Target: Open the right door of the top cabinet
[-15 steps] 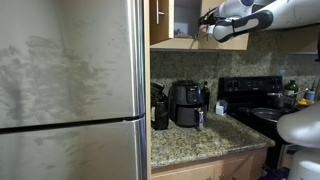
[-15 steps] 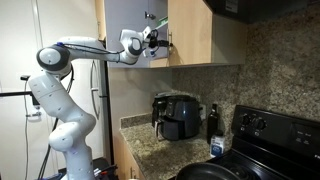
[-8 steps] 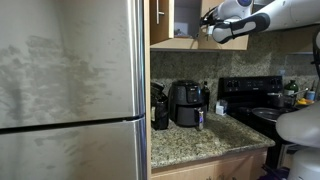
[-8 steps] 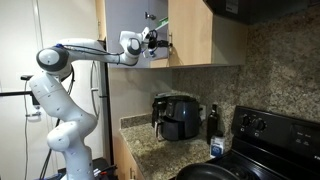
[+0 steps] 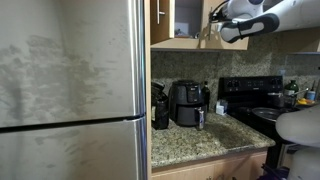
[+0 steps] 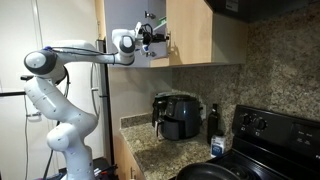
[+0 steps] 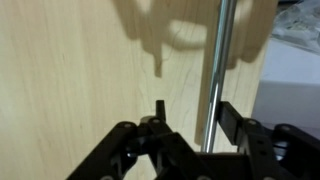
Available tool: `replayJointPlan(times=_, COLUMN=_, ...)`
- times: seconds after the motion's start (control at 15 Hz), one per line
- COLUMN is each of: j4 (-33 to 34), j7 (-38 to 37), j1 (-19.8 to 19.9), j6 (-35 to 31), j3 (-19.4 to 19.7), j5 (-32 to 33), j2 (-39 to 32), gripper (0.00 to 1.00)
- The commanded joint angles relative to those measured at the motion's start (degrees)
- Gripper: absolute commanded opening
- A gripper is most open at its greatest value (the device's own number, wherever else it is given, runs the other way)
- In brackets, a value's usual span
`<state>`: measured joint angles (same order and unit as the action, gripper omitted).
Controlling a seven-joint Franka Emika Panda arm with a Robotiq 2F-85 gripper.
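The top cabinet [image 5: 182, 43] hangs above the counter. Its right door [image 6: 190, 30] is a wide light-tan panel that fills the wrist view [image 7: 90, 60]. The slim silver bar handle [image 7: 222, 50] runs vertically near the door's edge. My gripper [image 7: 195, 118] is open and straddles the handle, with the bar close against the right finger [image 7: 232, 120]. In both exterior views the gripper [image 6: 157, 38] [image 5: 213, 22] is at the door's edge, in front of the cabinet opening. A strip of pale interior shows past the door edge in the wrist view.
A large steel fridge [image 5: 70, 90] stands beside the cabinet. A black air fryer [image 5: 188, 102] and a dark bottle [image 6: 213, 120] stand on the granite counter [image 5: 200, 140]. A black stove [image 6: 270, 130] is further along. The robot base [image 6: 89, 174] stands by the counter end.
The gripper and forearm have moved up a little at the door's edge, and the elbow has shifted. The door's position hardly differs.
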<state>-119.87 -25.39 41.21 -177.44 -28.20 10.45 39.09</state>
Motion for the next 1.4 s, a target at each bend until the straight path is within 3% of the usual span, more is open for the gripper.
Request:
replayJointPlan(times=0.0, j4=-9.1, j7=3.3, j1=1.5, j6=0.9, j3=7.2, j5=-1.5, j2=11.4, gripper=0.32)
replayJointPlan(times=0.07, j4=-11.4, j7=4.8, j1=1.3, j6=2.7, j3=9.4, j5=-1.5, j2=14.5, gripper=0.74)
replayJointPlan(times=0.13, j4=-13.2, j7=8.2, j1=-3.2, j6=5.8, j3=13.5, j5=-1.6, j2=15.9, gripper=0.83)
replayJointPlan(times=0.27, j4=-14.6, j7=11.9, j1=-9.6, j6=9.2, j3=17.8, j5=-2.4, j2=16.3, gripper=0.95)
replayJointPlan(times=0.47, j4=-13.2, j7=14.6, j1=-21.1, j6=13.6, j3=21.2, j5=-4.5, j2=15.9, gripper=1.0)
replayJointPlan(times=0.8, j4=-6.2, j7=13.7, j1=-35.3, j6=17.4, j3=20.0, j5=-9.6, j2=10.0, gripper=1.0)
replayJointPlan(times=0.87, j4=-10.6, j7=13.1, j1=-31.4, j6=15.4, j3=19.9, j5=-7.8, j2=14.5, gripper=1.0)
replayJointPlan(times=0.93, j4=-9.9, j7=13.1, j1=-33.1, j6=15.7, j3=19.8, j5=-8.2, j2=13.9, gripper=1.0)
replayJointPlan(times=1.13, j4=-10.0, j7=13.1, j1=-32.4, j6=15.7, j3=20.0, j5=-8.2, j2=14.1, gripper=1.0)
replayJointPlan(times=1.33, j4=-6.0, j7=6.0, j1=-26.9, j6=15.7, j3=9.5, j5=-7.6, j2=8.6, gripper=1.0)
